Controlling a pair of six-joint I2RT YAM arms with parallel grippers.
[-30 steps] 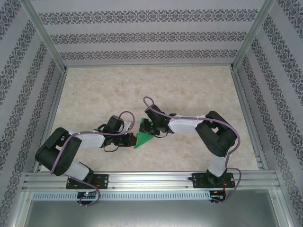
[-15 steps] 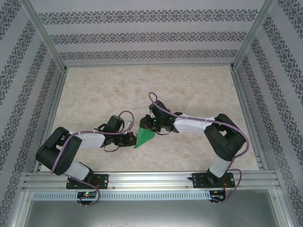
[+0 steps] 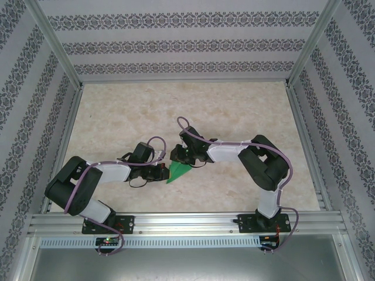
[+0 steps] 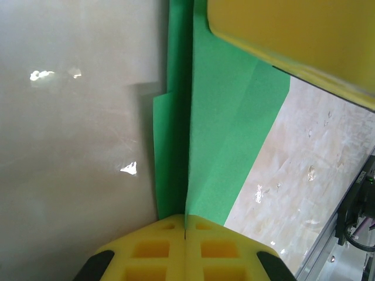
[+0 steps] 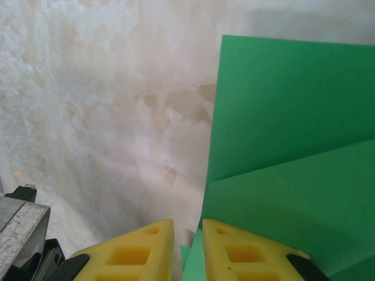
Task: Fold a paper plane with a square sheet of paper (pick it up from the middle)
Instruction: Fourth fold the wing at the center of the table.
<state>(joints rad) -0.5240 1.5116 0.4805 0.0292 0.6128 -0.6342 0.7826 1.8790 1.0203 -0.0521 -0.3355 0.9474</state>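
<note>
The bright green paper plane point(image 3: 177, 171), clenched in the left fingers point(image 4: 152, 252), may tear if the right fingers point(image 5: 135, 254), grip unclear, pull against it.

Bright, even light, soft shadows. Small glare spots dot the tabletop point(image 4: 70, 175) in the left wrist view.
</note>
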